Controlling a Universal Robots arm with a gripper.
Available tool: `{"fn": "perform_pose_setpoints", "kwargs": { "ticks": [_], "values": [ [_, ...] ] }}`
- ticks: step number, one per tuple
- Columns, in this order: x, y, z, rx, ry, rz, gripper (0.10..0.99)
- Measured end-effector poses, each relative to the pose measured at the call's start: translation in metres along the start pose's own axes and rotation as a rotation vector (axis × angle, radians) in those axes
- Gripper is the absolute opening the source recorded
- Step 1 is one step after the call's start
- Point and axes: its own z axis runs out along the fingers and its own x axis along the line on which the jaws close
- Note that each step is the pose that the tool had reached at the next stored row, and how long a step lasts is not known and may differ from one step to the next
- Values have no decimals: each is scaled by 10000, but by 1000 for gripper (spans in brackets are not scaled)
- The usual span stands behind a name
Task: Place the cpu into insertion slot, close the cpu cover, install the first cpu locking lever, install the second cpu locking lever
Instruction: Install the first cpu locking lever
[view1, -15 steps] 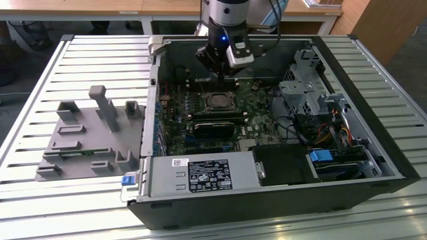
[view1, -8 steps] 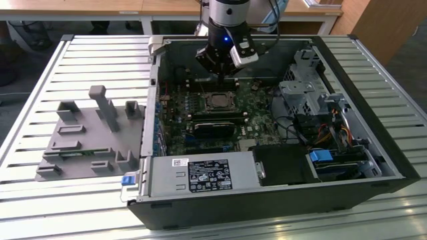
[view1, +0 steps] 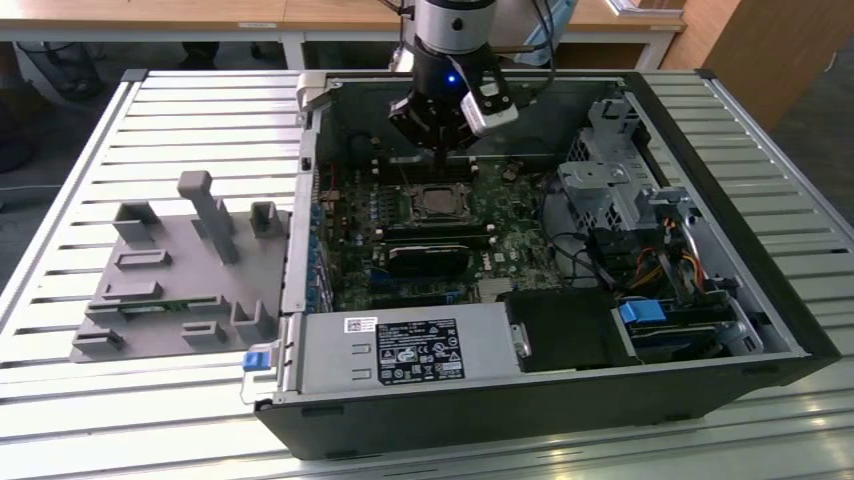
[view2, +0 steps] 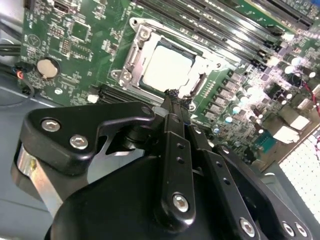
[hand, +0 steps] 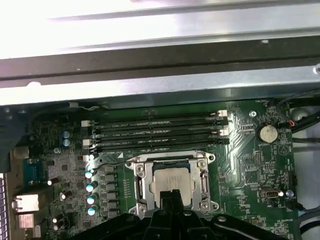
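**A:** Where is the cpu (hand: 172, 180)?

**B:** It sits in the insertion slot (view2: 123, 76), pale face up. The cpu cover (hand: 202, 175) lies flat around it, and the chip shows through the window. The green board (hand: 240, 165) surrounds the socket, and the long memory slots (hand: 160, 132) run just beside it.

**A:** So which step is in hand?

**B:** The locking levers, by my reading. A thin wire lever (hand: 107, 161) runs out from one side of the socket. I cannot tell whether it is hooked.

**A:** How would you do it well?

**B:** Bear on the lever's free end only, never on the cover or the chip. Push squarely, because a springy wire is likely to skid off a narrow tip. Go slowly and guide it sideways under its catch. Keep off the capacitors (hand: 90, 187) close by.

**A:** And the claw (view2: 172, 97)?

**B:** The fingers are pinched together with nothing between them. In both wrist views the tip is at the socket's edge. I cannot tell whether it touches the metal.

**A:** What about the arm (view1: 451, 30)?

**B:** In the exterior view it stands nearly upright over the open case (view1: 534, 410). The wrist points straight down and the claw is inside the case, above the board. The case rests on the slatted worktop (view1: 160, 110).
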Motion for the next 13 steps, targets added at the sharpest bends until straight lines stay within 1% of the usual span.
{"fn": "perform_pose_setpoints", "kwargs": {
  "ticks": [3, 6, 8, 10, 13],
  "values": [
    [50, -4, 2, -6, -35, -37, 106],
    [51, -5, 7, -5, -19, -496, 106],
    [61, -7, 9, -6, -15, -641, 106],
    [92, -9, 12, -11, -23, -660, 106],
    [162, -16, 13, -16, -53, -661, 106]
  ]
}}
